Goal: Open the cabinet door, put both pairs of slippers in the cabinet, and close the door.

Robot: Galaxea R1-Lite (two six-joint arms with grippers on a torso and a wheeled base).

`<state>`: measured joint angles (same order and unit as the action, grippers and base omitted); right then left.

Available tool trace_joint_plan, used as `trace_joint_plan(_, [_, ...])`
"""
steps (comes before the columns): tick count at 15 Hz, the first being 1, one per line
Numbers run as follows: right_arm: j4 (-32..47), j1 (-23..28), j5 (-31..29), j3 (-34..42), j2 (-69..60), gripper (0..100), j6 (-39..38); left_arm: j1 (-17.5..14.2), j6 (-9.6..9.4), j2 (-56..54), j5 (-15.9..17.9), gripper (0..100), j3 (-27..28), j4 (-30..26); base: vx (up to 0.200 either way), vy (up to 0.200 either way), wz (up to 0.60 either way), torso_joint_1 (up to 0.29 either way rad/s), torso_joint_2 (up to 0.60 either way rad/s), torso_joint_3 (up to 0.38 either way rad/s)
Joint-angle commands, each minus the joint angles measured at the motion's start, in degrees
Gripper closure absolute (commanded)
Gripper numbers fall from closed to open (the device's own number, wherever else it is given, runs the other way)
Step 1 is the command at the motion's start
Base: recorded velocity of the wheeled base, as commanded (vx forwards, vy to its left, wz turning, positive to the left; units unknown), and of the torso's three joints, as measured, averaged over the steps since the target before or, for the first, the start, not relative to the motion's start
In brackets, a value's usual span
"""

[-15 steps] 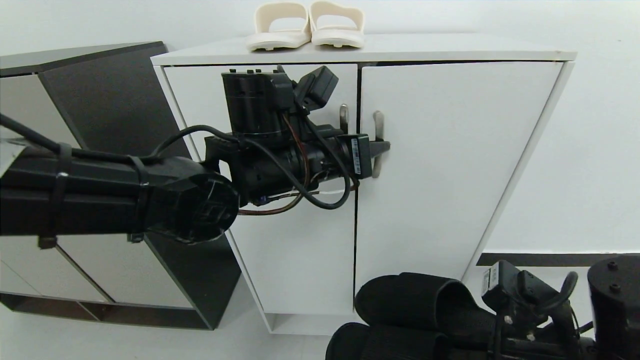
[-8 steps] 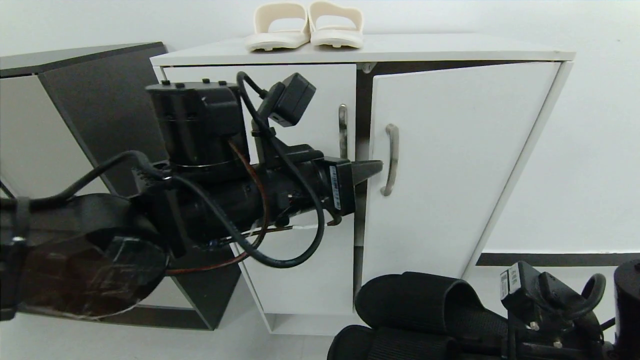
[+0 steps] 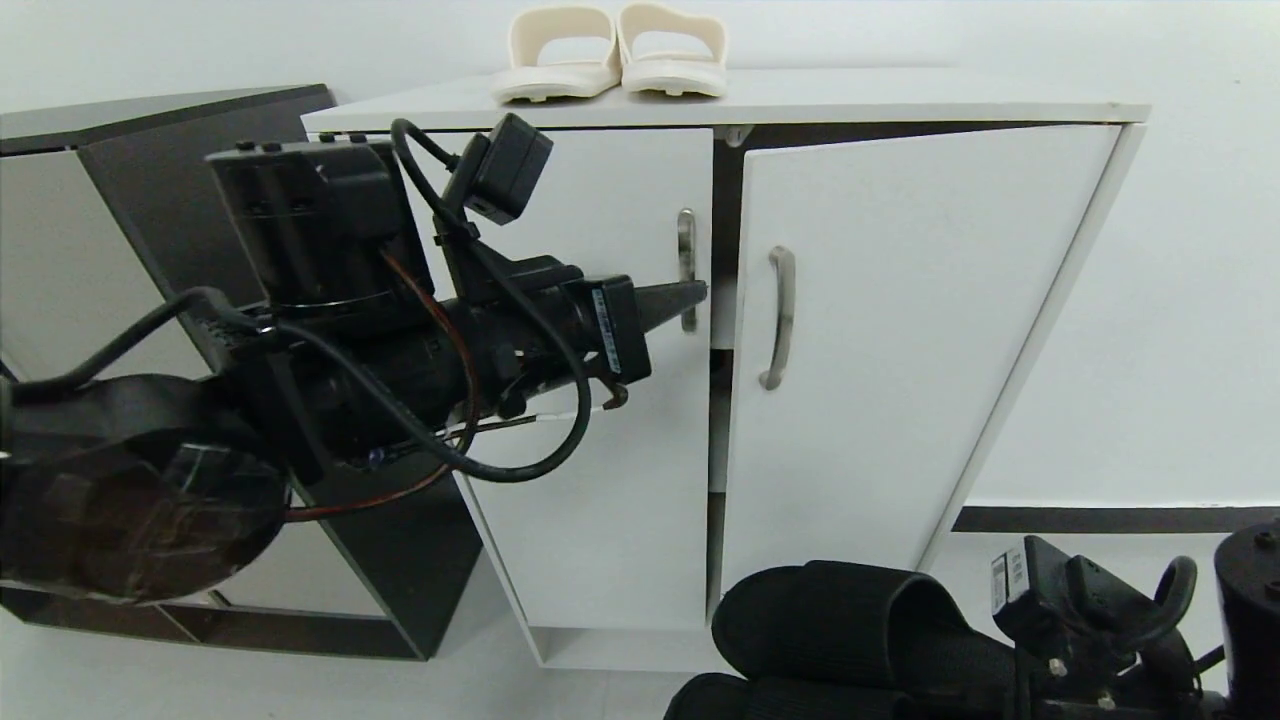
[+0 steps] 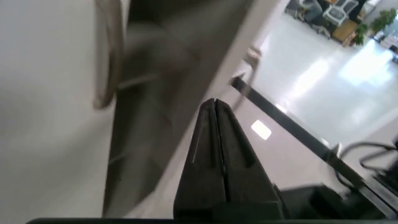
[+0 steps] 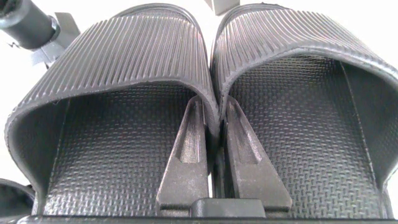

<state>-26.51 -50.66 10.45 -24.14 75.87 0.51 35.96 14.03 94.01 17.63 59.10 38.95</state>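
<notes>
Nearest, low at the right, the black slippers (image 3: 830,630) sit side by side in the right gripper (image 5: 212,106). One of its fingers (image 5: 186,155) reaches into each slipper, and they pinch the two adjoining strap walls between them. In the head view the lower edge cuts off the pair's soles.

Farther on, the left gripper (image 3: 700,292) hangs in front of the white cabinet with its fingers (image 4: 208,143) pressed flat together, holding nothing. Its tip lies across the left door's handle (image 3: 686,268), just beside the gap between the doors. I cannot tell whether it touches the handle.

The right door (image 3: 900,330) stands ajar, its handle (image 3: 779,318) apart from the fingers. The gap is dark and nothing inside can be made out. The left arm covers much of the left door (image 3: 590,520).

The cream slippers (image 3: 615,50) rest on the cabinet top (image 3: 900,95) at its front edge, above the left door. A dark cabinet (image 3: 200,150) stands just beside the white one.
</notes>
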Motion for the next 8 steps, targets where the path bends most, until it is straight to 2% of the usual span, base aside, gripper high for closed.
trace_joint_plan(1, [0.1, -0.2, 0.0, 0.0, -0.5, 100, 0.0, -0.7, 0.12, 7.2, 0.0, 100, 5.1, 2.4, 0.0, 0.0, 0.0, 0.0, 0.0, 0.0])
trace_joint_plan(4, [0.6, -1.1, -0.5, 0.1, -0.6, 100, 0.1, -0.6, 0.12, 13.1, -0.4, 100, 11.9, 1.9, 0.0, 0.0, 0.0, 0.0, 0.0, 0.0])
trace_joint_plan(7, [2.9, -3.6, -2.5, -0.1, -1.2, 100, 0.1, -0.6, 0.12, 15.1, -0.4, 100, 15.3, -1.4, 0.0, 0.0, 0.0, 0.0, 0.0, 0.0])
trace_joint_plan(8, [2.9, -3.9, -2.7, 0.1, -1.2, 100, 0.1, -0.6, 0.21, 15.2, -0.4, 100, 15.3, -1.5, -0.2, 0.0, 0.0, 0.007, 0.0, 0.002])
